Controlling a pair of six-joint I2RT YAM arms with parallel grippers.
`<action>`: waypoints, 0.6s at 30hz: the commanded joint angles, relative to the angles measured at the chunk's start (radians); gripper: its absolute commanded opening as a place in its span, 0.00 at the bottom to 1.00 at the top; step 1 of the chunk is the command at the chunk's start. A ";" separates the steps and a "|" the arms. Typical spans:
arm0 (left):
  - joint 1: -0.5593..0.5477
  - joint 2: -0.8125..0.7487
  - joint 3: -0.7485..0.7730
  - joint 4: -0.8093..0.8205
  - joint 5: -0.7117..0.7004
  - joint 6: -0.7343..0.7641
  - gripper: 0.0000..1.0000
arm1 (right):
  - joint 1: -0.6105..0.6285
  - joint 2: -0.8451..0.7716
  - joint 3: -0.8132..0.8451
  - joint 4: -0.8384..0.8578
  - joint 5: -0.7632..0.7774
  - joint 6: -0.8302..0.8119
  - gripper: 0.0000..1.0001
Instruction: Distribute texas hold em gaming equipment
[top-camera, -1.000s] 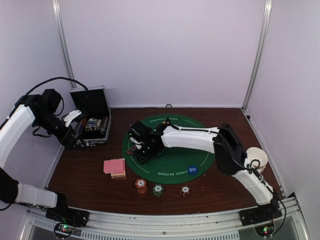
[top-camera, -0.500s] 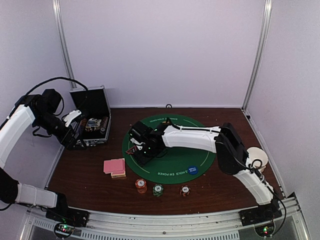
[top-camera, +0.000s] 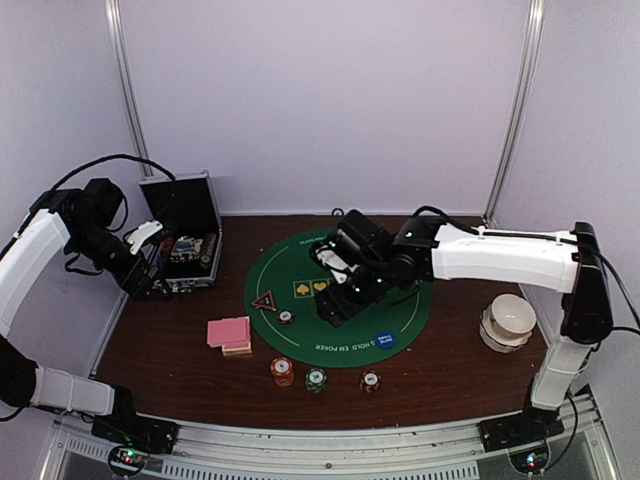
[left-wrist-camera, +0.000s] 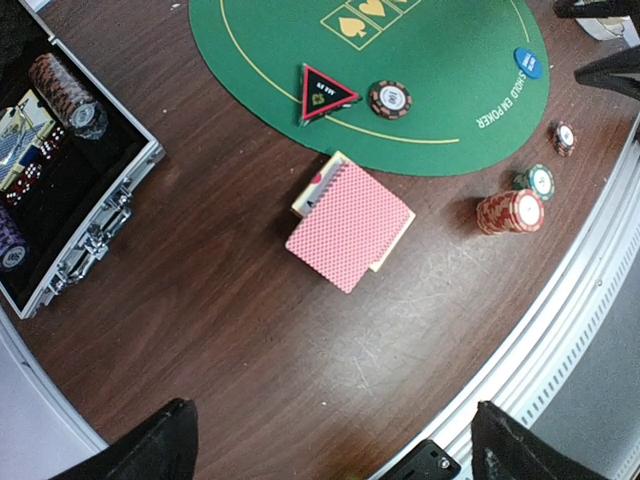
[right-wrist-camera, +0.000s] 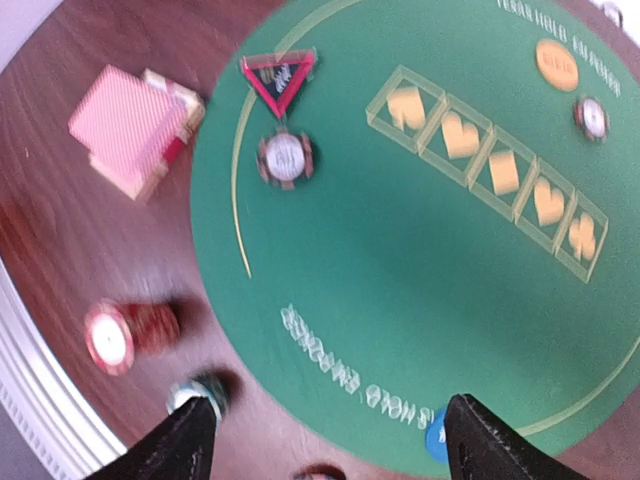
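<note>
Over the green felt mat (top-camera: 400, 305) the right pincer (right-wrist-camera: 330, 400) hangs spread and empty, the left pincer (left-wrist-camera: 332, 405) gapes wide by the case (top-camera: 185, 235) left of the mat, pink-backed cards (left-wrist-camera: 350, 225) lie just off its left rim, and the black-red triangle (left-wrist-camera: 322, 92) and a striped chip (left-wrist-camera: 389, 98) sit just inside that rim.

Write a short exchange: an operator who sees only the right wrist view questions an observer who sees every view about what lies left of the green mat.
Operator: Where is the case? I cannot see it.
Observer: The case stands open on the wood, left of the mat.
Operator: And the other arm?
Observer: The left gripper hangs beside that case, jaws wide apart, holding nothing.
</note>
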 joint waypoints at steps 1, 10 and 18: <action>-0.004 -0.011 0.020 -0.014 0.010 0.003 0.98 | 0.021 -0.126 -0.230 -0.046 0.003 0.088 0.84; -0.004 0.000 0.028 -0.017 0.017 -0.003 0.98 | 0.092 -0.236 -0.463 -0.048 -0.052 0.178 0.90; -0.005 0.000 0.034 -0.022 0.009 -0.005 0.97 | 0.104 -0.151 -0.481 0.028 -0.082 0.166 0.84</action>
